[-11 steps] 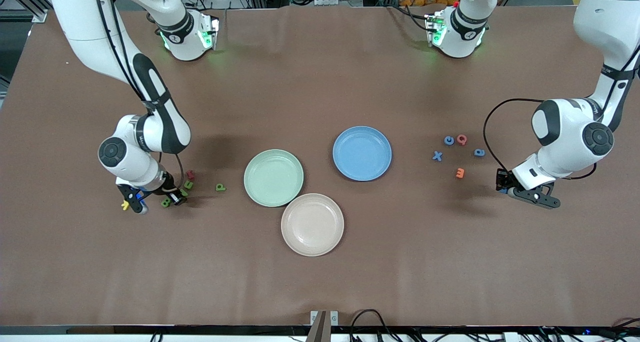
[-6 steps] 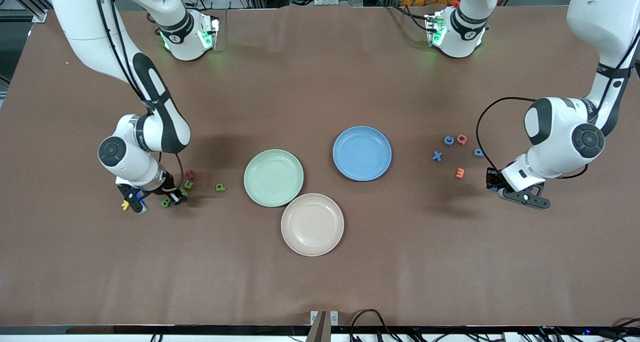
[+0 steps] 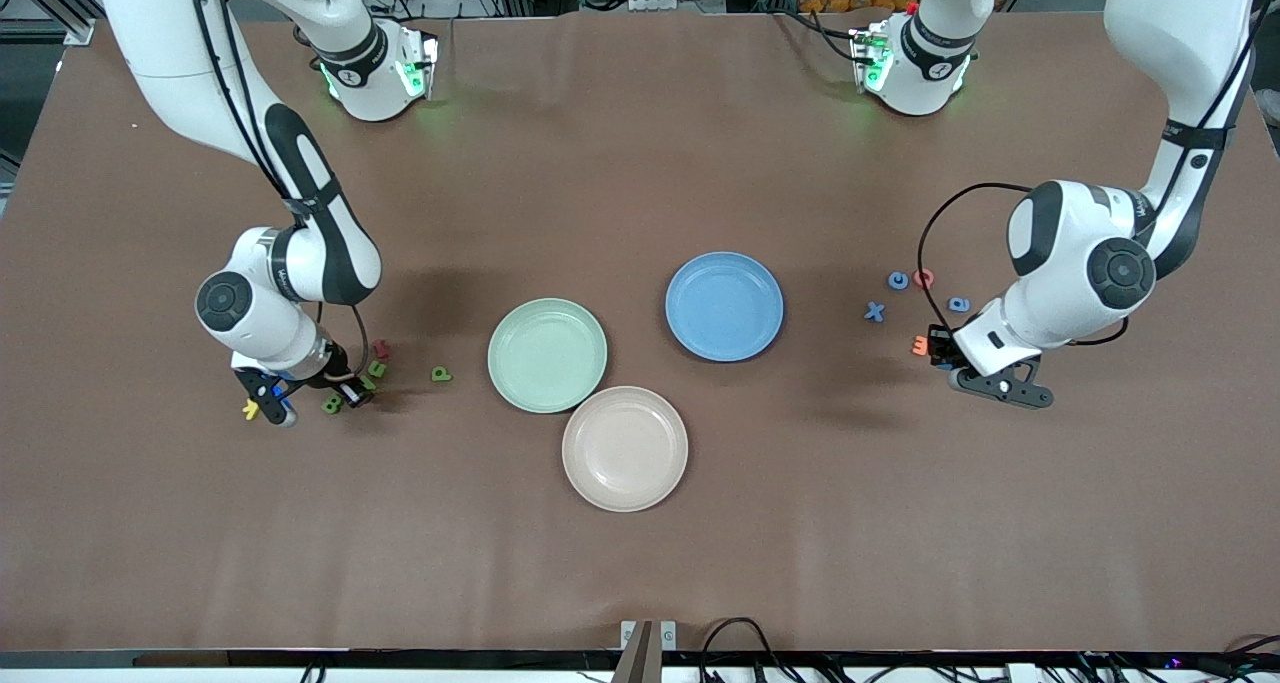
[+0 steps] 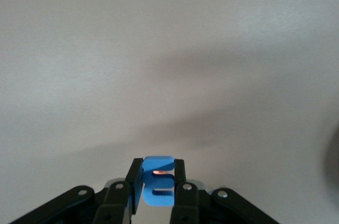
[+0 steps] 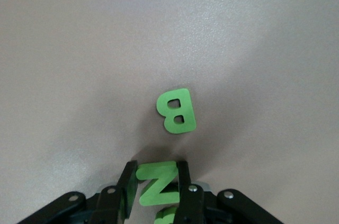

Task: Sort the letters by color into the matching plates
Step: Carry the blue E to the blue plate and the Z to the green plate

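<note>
The left gripper hung over bare brown counter toward the left arm's end from the medium blue round plate, its fingers pinching a chunky blue foam letter E by its side edges. The right gripper was low at the cluster of letters toward the right arm's end from the pale mint green round plate, its fingers closed against a green foam letter N; whether that letter had left the counter could not be told. A green foam letter B lay flat just beside it, and a green foam letter P lay between the cluster and the green plate. Three more blue foam letters rested on the counter toward the left arm's end from the blue plate, mixed with a red and an orange one. Both plates were empty, as was the beige-pink plate nearer the camera.

These letters were judged very light, soft and slightly springy, not fragile and not slippery. A pinch across the two flat faces, or across a straight stroke, suits them best; too hard a squeeze would likely deform the foam and let it twist.
</note>
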Motion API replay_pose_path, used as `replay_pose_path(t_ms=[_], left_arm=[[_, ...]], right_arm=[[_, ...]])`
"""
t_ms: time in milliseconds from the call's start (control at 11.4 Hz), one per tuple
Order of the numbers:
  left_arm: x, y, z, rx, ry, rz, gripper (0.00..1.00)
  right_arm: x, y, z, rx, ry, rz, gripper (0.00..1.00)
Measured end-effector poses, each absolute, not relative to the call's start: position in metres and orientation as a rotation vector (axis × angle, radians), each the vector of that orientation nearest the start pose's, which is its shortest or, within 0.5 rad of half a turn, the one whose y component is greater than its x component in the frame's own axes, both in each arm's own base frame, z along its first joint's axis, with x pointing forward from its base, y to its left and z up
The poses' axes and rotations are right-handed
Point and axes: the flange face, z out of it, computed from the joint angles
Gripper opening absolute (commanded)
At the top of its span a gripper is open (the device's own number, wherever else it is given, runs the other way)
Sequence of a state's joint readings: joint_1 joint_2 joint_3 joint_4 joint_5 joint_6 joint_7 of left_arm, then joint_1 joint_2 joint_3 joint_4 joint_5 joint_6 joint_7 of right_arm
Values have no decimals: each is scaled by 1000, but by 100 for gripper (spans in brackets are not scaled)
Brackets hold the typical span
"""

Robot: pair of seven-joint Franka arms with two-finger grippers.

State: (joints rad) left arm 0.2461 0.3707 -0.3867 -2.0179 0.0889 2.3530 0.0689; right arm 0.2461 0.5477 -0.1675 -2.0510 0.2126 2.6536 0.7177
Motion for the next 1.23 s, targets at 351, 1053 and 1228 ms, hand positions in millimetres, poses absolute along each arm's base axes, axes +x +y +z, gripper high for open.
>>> replay_pose_path(t_ms=[351,1053,1228], left_arm=[[588,-119,285,-3225,294,16,0],[551,-237,286,-3238,84,63,0],[540,-263,286,-3237,22,74,0]], right_arm=[[601,44,201,-2941,974,-2,32],[610,87,235,-3021,588,12,32],[608,109,236,-3026,553,12,32]])
